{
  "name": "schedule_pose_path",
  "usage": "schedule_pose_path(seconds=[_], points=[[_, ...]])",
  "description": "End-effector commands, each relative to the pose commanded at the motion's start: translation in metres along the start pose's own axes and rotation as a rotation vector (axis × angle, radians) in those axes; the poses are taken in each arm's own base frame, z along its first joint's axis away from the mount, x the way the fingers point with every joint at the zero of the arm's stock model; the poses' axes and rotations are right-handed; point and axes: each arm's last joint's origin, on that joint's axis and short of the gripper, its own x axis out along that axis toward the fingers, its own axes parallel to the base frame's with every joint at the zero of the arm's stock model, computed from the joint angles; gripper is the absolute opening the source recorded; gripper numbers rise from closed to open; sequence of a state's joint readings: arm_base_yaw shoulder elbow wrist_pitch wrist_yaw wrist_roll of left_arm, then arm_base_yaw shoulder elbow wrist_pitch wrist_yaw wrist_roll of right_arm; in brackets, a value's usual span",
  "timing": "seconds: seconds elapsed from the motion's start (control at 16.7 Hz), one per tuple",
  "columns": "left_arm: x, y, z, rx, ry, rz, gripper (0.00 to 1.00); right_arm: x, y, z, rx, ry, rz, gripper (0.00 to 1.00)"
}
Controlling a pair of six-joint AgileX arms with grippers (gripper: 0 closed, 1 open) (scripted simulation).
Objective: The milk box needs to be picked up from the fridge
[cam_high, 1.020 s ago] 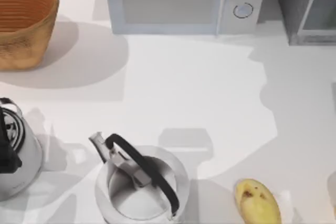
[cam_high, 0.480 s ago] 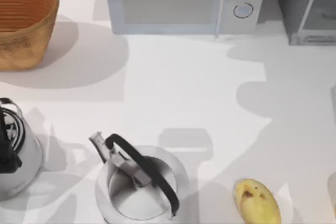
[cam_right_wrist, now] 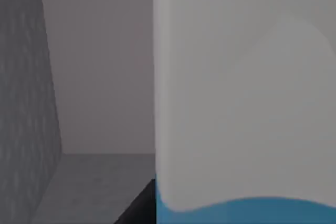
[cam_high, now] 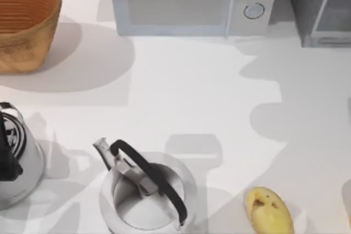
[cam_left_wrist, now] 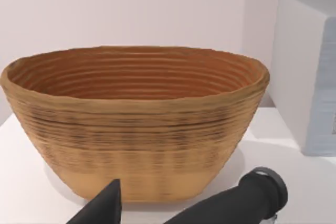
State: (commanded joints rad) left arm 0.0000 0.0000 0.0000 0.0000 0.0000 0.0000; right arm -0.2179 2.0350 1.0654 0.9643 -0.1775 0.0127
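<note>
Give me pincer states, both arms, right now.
Left pincer: parked facing the basket, open or shut cannot be told.
Right pincer: inside the fridge, close against the milk box; grip cannot be told.

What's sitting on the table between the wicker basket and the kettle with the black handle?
Nothing: top view shows bare table between basket and kettle.

White table (cam_high: 181,91); ribbed tan basket (cam_high: 24,23); white-topped, blue-sided milk box (cam_right_wrist: 241,103); grey fridge (cam_high: 318,6); yellow, brown-spotted potato (cam_high: 269,210).
</note>
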Motion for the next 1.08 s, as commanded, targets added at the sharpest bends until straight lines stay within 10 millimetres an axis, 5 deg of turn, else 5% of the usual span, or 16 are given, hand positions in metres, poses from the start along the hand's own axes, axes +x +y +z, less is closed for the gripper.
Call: schedule_pose_path(seconds=[0.36, 0.78, 1.08], points=[[0.0, 0.0, 0.0, 0.0, 0.0, 0.0, 1.0, -0.06, 0.002, -0.003, 0.004, 0.002, 0.004, 0.0], [0.0, 0.0, 0.0, 0.0, 0.0, 0.0, 1.0, -0.066, 0.005, -0.002, 0.006, 0.002, 0.01, 0.0], [0.0, 0.0, 0.0, 0.0, 0.0, 0.0, 1.0, -0.093, 0.018, 0.026, 0.0, 0.006, 0.009, 0.0]])
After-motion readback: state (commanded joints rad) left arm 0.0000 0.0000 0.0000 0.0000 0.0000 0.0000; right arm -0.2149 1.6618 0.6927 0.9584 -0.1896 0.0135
